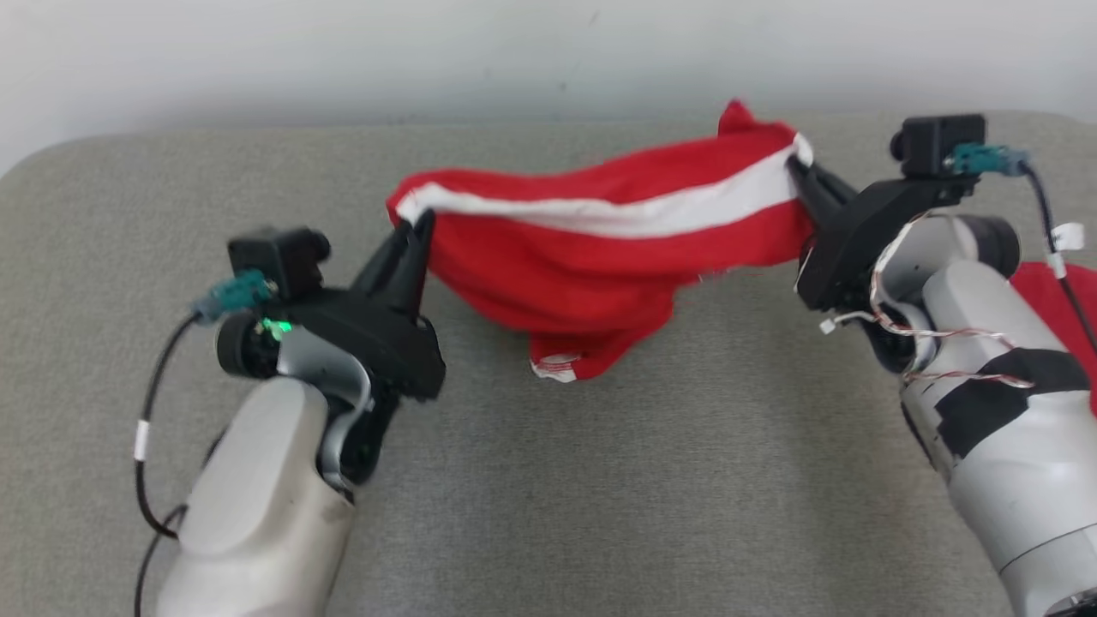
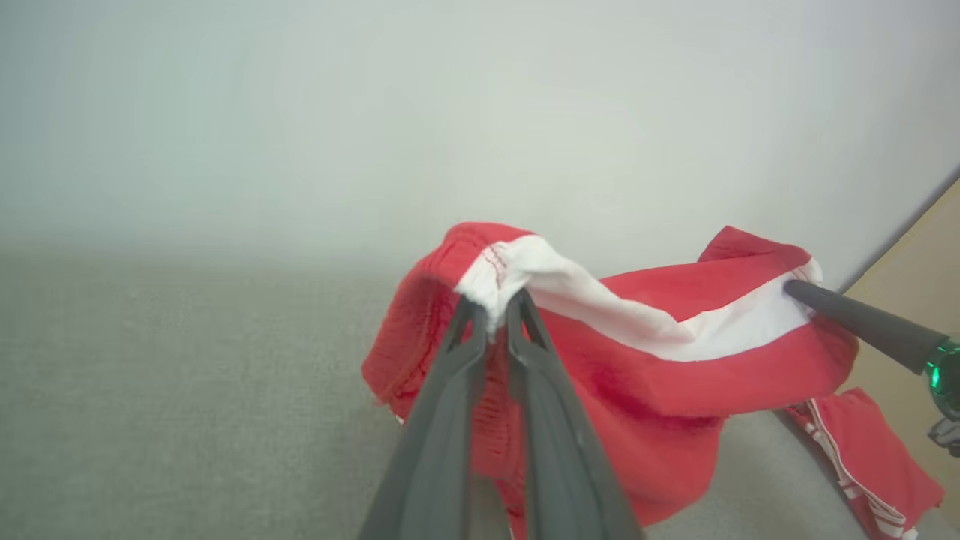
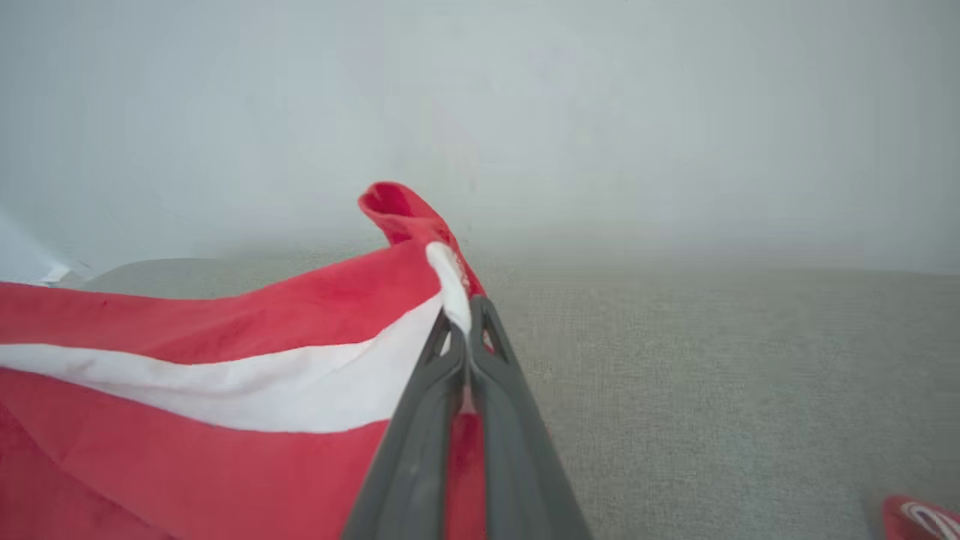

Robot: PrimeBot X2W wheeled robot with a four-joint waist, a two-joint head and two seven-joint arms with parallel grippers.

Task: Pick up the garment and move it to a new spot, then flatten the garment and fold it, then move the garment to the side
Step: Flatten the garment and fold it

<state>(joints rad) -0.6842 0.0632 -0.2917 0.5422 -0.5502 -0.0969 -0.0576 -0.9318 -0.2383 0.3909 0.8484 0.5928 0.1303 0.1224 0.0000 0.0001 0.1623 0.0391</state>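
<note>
A red garment with a white band hangs stretched above the grey table between my two grippers. My left gripper is shut on the white band at the garment's left end; the left wrist view shows the band pinched between the fingers. My right gripper is shut on the band at the right end, and the right wrist view shows the cloth clamped at the tips. The middle of the garment sags, and its lowest fold hangs close to the table.
A second red cloth with white stripes lies at the table's right edge behind my right forearm, also seen as a red piece in the left wrist view. A pale wall runs along the table's far side.
</note>
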